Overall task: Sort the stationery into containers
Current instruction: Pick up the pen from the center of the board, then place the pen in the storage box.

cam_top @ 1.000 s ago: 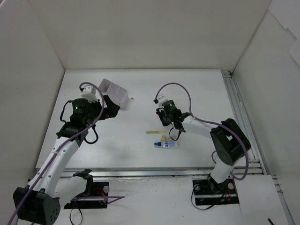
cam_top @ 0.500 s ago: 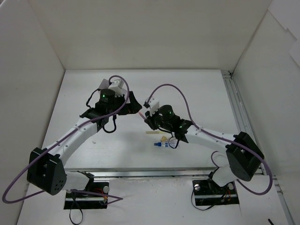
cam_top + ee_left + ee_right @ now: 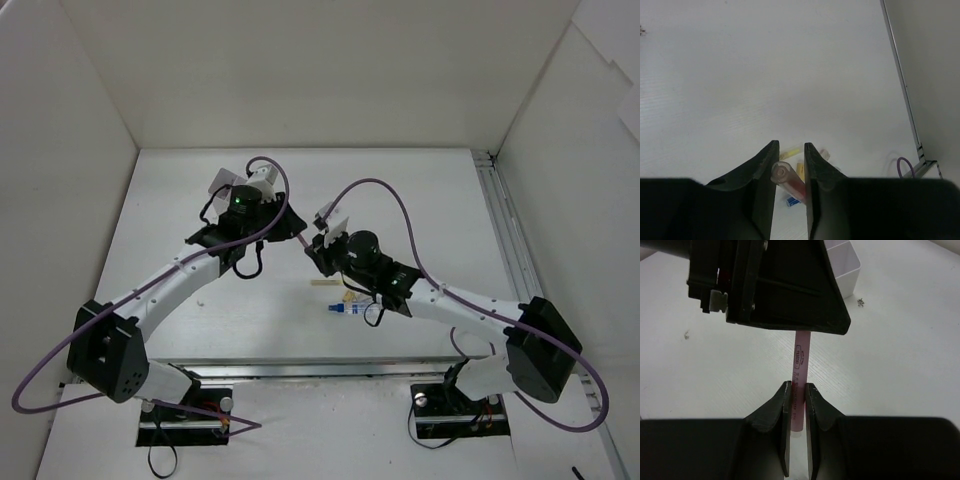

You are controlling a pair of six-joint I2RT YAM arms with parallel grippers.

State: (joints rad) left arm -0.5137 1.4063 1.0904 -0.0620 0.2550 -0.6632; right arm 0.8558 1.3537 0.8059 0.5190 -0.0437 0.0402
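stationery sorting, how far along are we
Done: nothing shows in the visible corner of the white box. In hand: the right gripper clamps the pink pen, its other end between the fingers of the left gripper. Left: that pen, plus the yellowish stick, tan bits and blue-and-white tube on the table.
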